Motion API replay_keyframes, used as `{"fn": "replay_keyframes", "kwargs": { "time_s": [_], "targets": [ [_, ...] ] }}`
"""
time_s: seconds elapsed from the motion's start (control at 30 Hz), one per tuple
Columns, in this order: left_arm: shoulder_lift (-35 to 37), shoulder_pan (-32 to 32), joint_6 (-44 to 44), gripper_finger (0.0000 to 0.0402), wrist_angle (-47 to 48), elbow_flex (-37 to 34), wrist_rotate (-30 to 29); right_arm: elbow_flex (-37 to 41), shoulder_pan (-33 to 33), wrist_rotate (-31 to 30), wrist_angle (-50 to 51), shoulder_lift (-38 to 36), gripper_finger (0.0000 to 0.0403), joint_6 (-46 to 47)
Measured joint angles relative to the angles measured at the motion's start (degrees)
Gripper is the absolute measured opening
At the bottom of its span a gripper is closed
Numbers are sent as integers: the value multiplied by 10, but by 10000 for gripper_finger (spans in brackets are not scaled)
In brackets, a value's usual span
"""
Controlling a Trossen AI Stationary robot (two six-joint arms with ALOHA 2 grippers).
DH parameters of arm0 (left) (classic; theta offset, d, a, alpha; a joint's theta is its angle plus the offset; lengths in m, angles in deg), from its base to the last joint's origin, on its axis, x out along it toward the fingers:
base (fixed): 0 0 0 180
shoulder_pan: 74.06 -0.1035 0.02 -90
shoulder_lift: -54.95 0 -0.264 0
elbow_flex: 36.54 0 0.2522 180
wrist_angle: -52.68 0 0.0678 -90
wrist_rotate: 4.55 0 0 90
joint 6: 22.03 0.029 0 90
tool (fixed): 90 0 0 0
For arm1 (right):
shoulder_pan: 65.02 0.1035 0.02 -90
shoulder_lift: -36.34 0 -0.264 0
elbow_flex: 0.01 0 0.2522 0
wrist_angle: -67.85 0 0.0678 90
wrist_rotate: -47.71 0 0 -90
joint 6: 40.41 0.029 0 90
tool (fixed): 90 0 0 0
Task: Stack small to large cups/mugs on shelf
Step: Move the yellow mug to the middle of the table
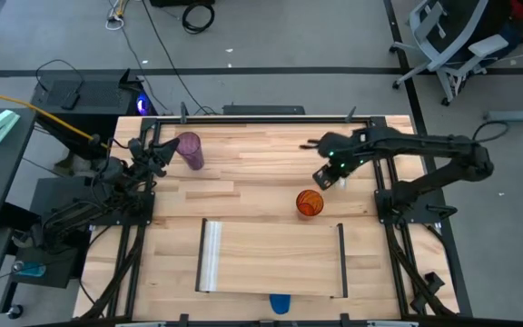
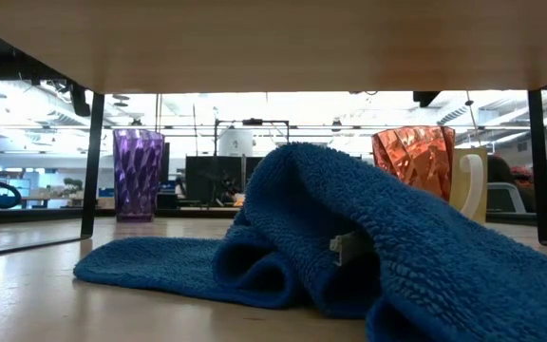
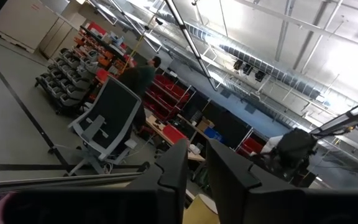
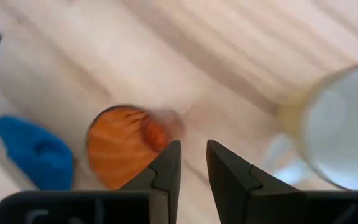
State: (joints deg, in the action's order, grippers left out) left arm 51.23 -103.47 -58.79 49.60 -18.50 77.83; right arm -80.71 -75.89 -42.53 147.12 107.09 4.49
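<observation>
The translucent purple tumbler [image 1: 190, 150] [image 2: 138, 176] stands upright on the tabletop near the far left. The orange tumbler [image 1: 309, 203] [image 2: 413, 152] [image 4: 123, 152] stands upright right of centre. Just beyond it stands the pale yellow mug [image 1: 331, 181] [image 2: 470, 180] [image 4: 340, 124]. The pale shelf board [image 1: 271, 259] lies near the table's near edge. My right gripper [image 1: 323, 174] [image 4: 193, 165] hovers above the tabletop between mug and orange tumbler, pointing down, slightly open, touching nothing. My left gripper [image 1: 159, 154] [image 3: 196, 168] waits shut beside the purple tumbler, aimed into the room.
A blue towel [image 1: 281, 302] [image 2: 349, 256] [image 4: 36, 152] lies bunched at the near edge, by the shelf's near side. In the low view the shelf's underside [image 2: 273, 43] spans overhead on thin dark legs [image 2: 90, 161]. Bare wood lies between the cups and the shelf.
</observation>
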Motion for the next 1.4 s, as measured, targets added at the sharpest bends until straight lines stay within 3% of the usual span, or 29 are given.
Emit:
{"fn": "replay_keyframes", "kwargs": {
  "time_s": [0.27,0.7,1.13,1.4],
  "targets": [
    [0,0,0,67,0,0,0,0,-93,-24,91,-42,84,14],
    [0,0,0,71,0,0,0,0,-231,-59,167,-21,84,-66],
    [0,0,0,84,0,0,0,122,-261,-27,82,-17,84,-98],
    [0,0,0,88,0,0,0,129,-261,-15,59,-22,84,-91]
  ]
}}
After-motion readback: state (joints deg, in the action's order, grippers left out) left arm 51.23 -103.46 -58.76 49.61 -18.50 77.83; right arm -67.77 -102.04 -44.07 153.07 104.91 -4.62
